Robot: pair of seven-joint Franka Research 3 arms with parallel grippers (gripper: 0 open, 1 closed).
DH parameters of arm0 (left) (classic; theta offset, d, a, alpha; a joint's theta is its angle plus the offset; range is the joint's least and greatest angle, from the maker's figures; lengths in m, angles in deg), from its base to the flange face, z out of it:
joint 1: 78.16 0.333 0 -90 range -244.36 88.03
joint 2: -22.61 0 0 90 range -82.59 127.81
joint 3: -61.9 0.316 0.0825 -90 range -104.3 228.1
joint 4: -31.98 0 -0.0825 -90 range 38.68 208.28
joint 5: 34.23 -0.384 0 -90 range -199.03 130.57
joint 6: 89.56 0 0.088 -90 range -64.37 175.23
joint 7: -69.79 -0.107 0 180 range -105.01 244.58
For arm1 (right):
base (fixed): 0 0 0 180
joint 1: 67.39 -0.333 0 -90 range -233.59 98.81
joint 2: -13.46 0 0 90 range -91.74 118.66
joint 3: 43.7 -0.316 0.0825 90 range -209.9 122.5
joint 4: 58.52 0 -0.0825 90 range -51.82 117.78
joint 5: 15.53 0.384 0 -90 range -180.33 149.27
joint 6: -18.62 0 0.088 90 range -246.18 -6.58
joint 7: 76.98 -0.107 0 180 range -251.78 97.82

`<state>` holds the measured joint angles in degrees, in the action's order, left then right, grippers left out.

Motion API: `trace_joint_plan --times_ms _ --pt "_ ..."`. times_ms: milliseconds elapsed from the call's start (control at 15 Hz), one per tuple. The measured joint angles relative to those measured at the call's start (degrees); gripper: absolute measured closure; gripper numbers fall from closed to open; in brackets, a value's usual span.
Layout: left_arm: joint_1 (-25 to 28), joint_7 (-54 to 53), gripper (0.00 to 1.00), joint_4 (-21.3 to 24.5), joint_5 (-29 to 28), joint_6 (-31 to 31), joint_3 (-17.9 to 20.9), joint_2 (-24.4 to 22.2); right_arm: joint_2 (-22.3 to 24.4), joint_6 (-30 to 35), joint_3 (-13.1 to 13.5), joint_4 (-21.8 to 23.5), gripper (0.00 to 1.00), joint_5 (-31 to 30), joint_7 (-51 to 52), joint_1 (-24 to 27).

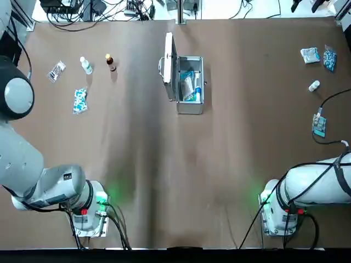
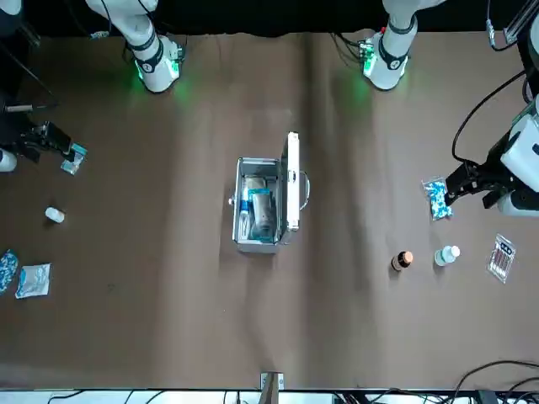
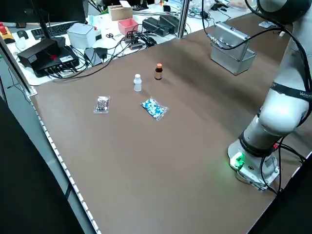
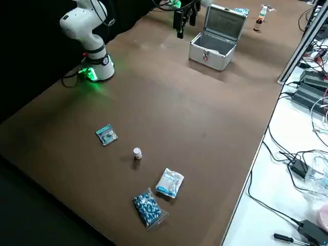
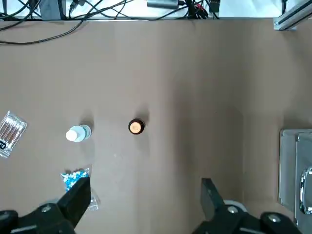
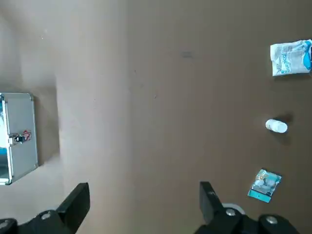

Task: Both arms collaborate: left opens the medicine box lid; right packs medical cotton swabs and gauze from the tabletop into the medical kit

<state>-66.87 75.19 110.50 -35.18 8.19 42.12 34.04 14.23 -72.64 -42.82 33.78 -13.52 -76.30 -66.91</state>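
With both grippers' fingers released and holding nothing, well away from the ribbed silver aluminium case mid-worktop, note its flat silver lid stands upright unsupported over the light-blue packet inside; you risk it dropping shut if jolted.

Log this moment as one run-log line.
medical kit: lid open upright, packets inside | left gripper: open, empty, above tabletop near left-side bottles | right gripper: open, empty, above right-side packets
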Motion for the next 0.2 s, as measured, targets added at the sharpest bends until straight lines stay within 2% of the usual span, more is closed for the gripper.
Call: trace_joint_plan --times_ms 200 --pt "0.02 0.00 0.00 0.00 0.00 0.00 0.13 -0.03 0.02 0.00 0.00 -0.02 0.01 0.00 0.00 0.01"
